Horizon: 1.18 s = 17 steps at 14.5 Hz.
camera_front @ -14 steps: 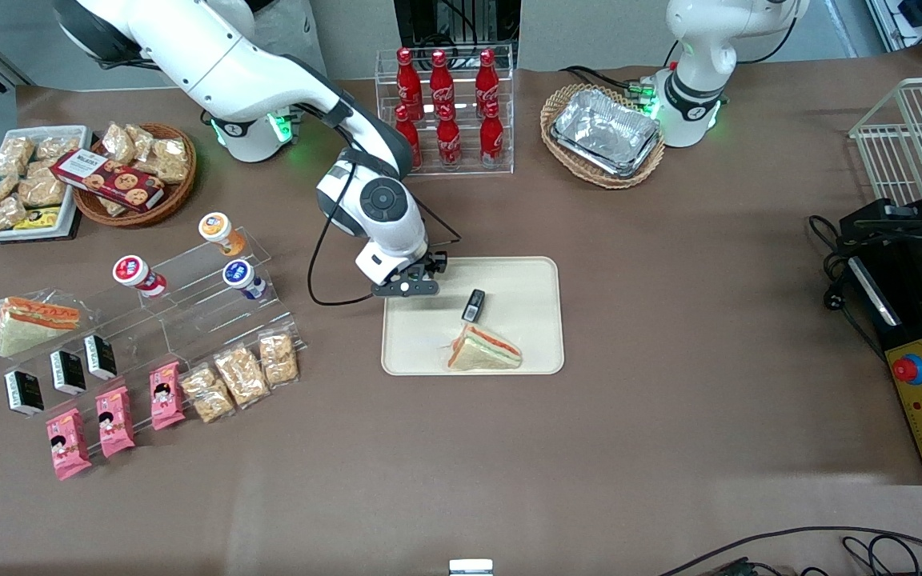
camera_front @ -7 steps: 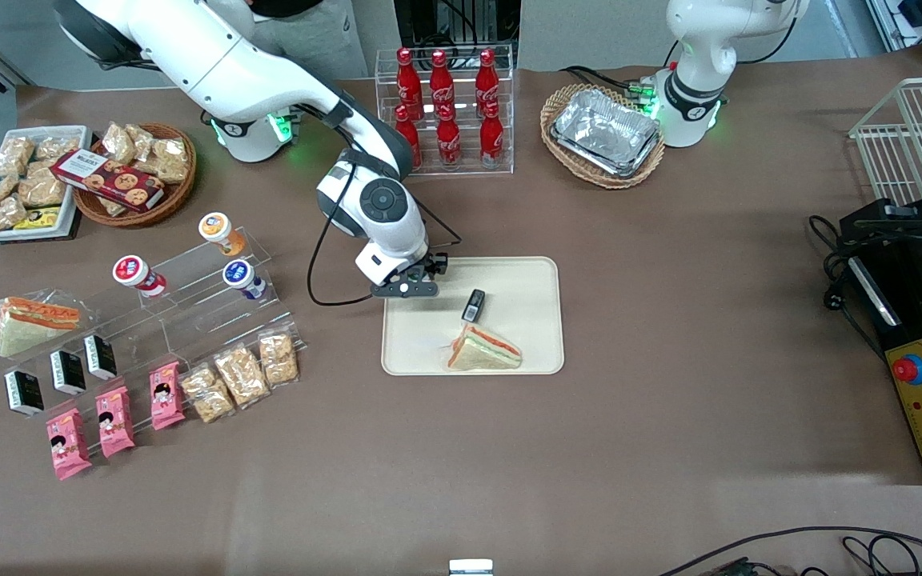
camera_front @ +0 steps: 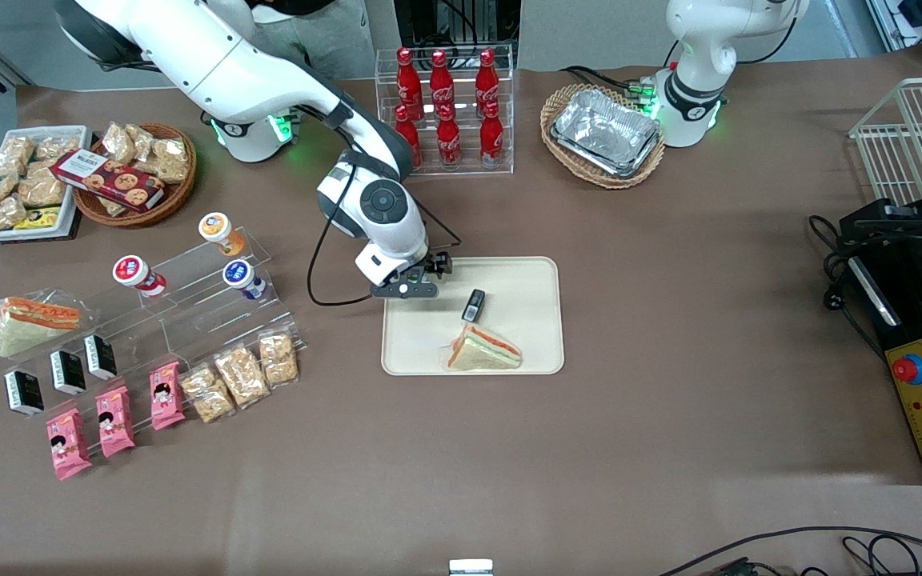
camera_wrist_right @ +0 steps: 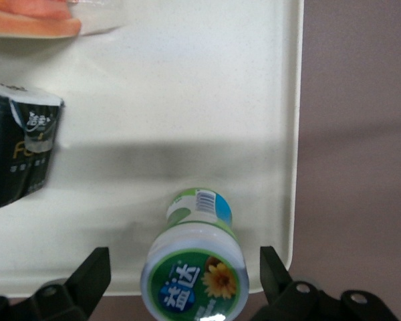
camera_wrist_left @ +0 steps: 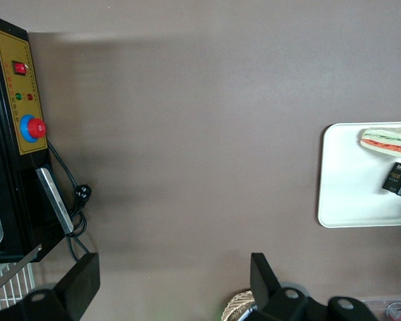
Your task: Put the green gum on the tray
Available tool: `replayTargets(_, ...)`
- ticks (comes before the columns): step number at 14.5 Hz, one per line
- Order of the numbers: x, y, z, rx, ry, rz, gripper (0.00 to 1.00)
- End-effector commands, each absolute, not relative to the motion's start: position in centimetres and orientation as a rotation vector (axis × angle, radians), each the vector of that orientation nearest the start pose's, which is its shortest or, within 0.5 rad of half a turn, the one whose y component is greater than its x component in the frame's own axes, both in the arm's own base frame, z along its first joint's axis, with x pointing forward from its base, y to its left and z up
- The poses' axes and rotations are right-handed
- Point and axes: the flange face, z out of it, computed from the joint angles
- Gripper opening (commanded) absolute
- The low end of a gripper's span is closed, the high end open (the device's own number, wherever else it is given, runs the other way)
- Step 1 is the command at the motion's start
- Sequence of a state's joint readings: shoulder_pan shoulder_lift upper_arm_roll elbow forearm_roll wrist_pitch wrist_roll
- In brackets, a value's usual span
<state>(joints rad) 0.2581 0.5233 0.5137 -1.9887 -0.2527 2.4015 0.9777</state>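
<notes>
Over the tray (camera_front: 525, 276) corner nearest the working arm, the front view shows the gripper (camera_front: 421, 282) hovering. From the right wrist, its fingers (camera_wrist_right: 93, 274) stand spread apart, clear of the green gum (camera_wrist_right: 195, 274) lying between them on the tray (camera_wrist_right: 187, 100).

**Gum on the tray, between the gripper's fingers**

The gripper (camera_wrist_right: 187, 284) hangs over a corner of the tray (camera_front: 525, 280), fingers spread, not touching the gum (camera_wrist_right: 195, 271) standing on the tray between them, close to the rim. Farther along the tray from the gripper lies a box (camera_wrist_right: 17, 154), past it a sandwich (camera_front: 483, 350), nearest the front camera.
</notes>
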Motion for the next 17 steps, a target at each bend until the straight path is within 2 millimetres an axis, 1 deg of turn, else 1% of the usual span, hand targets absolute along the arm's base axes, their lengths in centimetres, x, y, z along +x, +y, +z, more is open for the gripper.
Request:
replayTargets(1,45.4,41.2,25.1,-3.113,0.116,0.046,1.0)
replayTargets(3,45.5,40.4,29.3,-3.166,0.106,-0.001,1.0)
replayTargets(5,46.7,38.6,33.6,-3.185,0.153,-0.05,1.0)
replayTargets(7,47.6,37.4,38.8,-3.218,0.102,-0.036,1.0)
replayTargets(8,48.8,35.8,41.3,-3.206,0.111,-0.001,1.0)
replayTargets(9,49.8,33.8,43.6,-3.186,0.121,0.029,1.0)
replayTargets(10,50.7,31.8,45.8,-3.177,0.092,0.035,1.0)
replayTargets(11,51.9,29.1,47.7,-3.17,0.064,0.025,1.0)
replayTargets(14,55.4,20.0,52.9,-3.153,0.004,0.024,1.0)
replayTargets(15,56.3,16.9,54.5,-3.153,-0.017,0.03,1.0)
replayTargets(16,57.0,14.4,55.6,-3.155,-0.017,0.034,1.0)
replayTargets(17,57.2,12.6,56.5,-3.159,-0.006,0.03,1.0)
